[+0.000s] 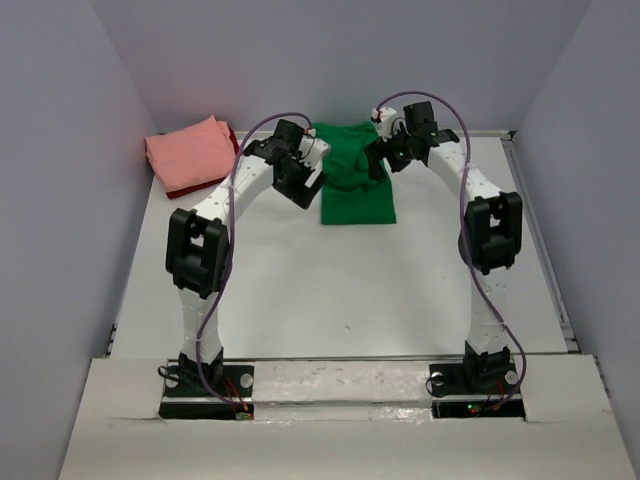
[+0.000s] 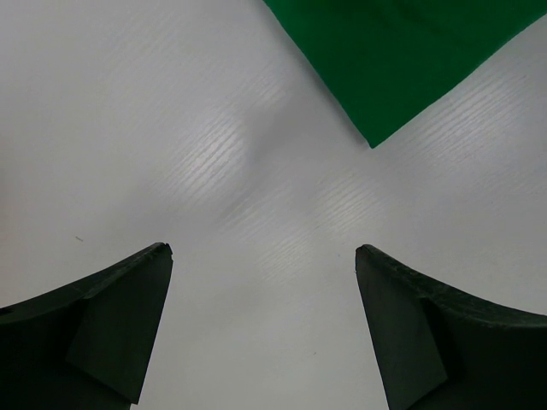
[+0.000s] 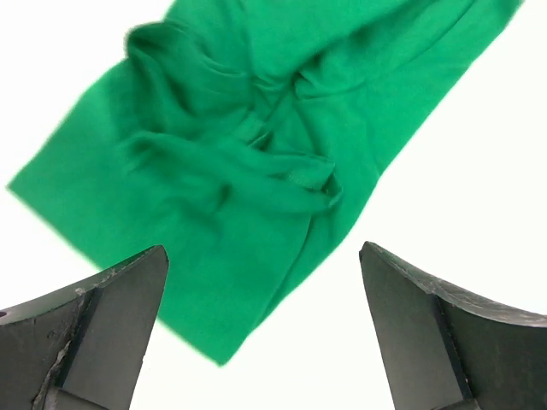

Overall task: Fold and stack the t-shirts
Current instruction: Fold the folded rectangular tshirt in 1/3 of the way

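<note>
At the table's (image 1: 330,290) ten o'clock corner, a folded pink tee (image 1: 190,152) lies on a dark red tee (image 1: 231,137), which shows only as slivers at its edges. The left gripper (image 1: 303,190) hangs over bare table, jaws wide apart and empty. A corner of the green tee (image 1: 357,190) sits at one o'clock in its wrist view. That tee lies at the table's twelve o'clock, rumpled in the far half and flat nearer. The right gripper (image 1: 385,158) hovers above its right side, jaws apart, holding nothing.
</note>
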